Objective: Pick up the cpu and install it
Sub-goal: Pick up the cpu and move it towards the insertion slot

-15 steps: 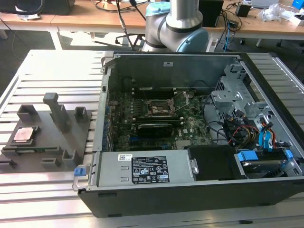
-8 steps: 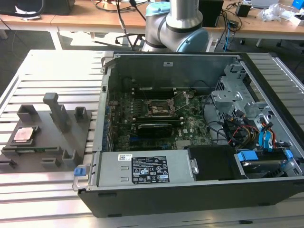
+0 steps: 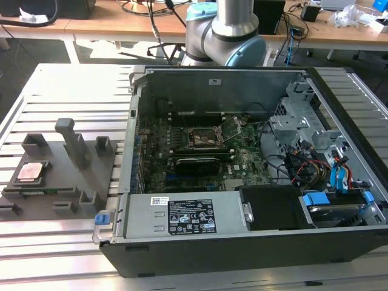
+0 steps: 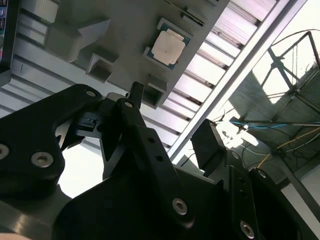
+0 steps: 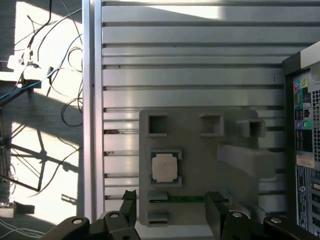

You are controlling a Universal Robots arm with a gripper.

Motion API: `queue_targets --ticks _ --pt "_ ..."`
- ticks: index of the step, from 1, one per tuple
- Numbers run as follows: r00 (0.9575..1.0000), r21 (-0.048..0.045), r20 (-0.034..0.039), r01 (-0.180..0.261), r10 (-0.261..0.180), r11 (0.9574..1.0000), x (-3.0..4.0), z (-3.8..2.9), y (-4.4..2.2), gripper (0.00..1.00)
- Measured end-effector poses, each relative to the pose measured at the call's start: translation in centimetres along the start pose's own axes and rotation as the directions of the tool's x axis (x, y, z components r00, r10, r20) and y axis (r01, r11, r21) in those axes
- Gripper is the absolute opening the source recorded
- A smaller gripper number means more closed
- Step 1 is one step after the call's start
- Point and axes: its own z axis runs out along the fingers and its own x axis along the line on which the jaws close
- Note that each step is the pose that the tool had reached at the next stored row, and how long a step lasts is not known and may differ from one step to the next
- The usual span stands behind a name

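The cpu is a small square chip with a pale pinkish metal top. It lies flat in a recess of the grey fixture at the exterior view's left, outside the computer case. Both wrist views show the cpu from high above. My gripper is open, its two black fingers spread wide with nothing between them, well clear of the chip. The black socket frame sits on the motherboard in the middle of the case.
The open computer case takes up the middle and right of the slatted metal table. Tall grey posts rise from the fixture near the chip. The arm's base stands behind the case. Cables lie on the floor.
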Motion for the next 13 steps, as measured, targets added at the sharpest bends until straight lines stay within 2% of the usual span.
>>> queue_targets --ticks 13 --pt "1.0 0.0 0.0 0.0 0.0 1.0 0.02 0.8 -0.02 0.66"
